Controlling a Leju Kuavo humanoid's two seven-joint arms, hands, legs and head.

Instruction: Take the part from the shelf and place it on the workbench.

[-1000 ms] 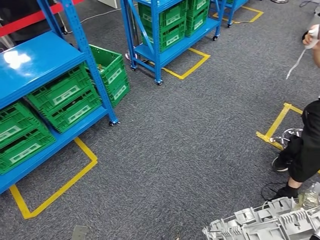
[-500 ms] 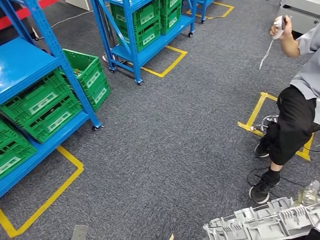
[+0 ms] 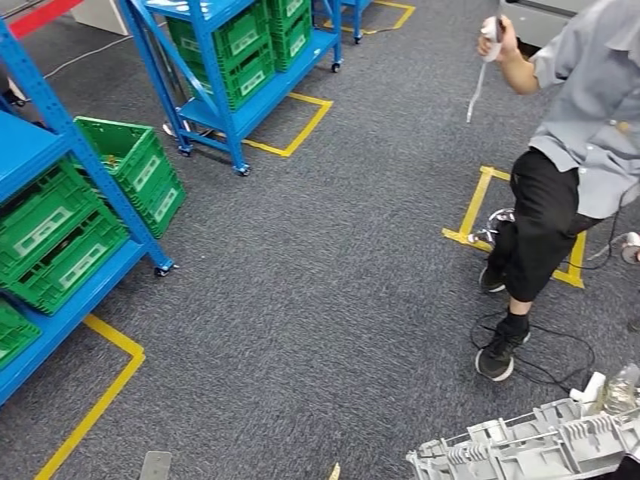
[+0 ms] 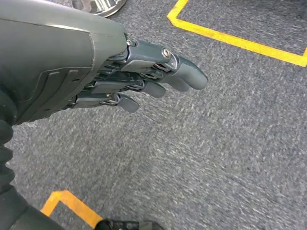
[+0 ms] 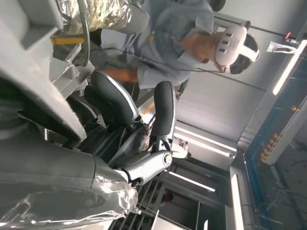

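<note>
Right hand (image 5: pixel 119 120) has its fingers curled round the grey part (image 3: pixel 528 450), which sits at the near right edge of the head view. Left hand (image 4: pixel 145 76) hangs over carpet, fingers straight and close together, holding nothing. Since a moment ago the view has swung right: shelves (image 3: pixel 45 200) slide left, the person (image 3: pixel 573 150) comes further in.

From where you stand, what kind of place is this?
Probably a warehouse or factory test floor: blue wheeled shelving racks loaded with green plastic crates, and yellow tape bays marked on grey carpet.
</note>
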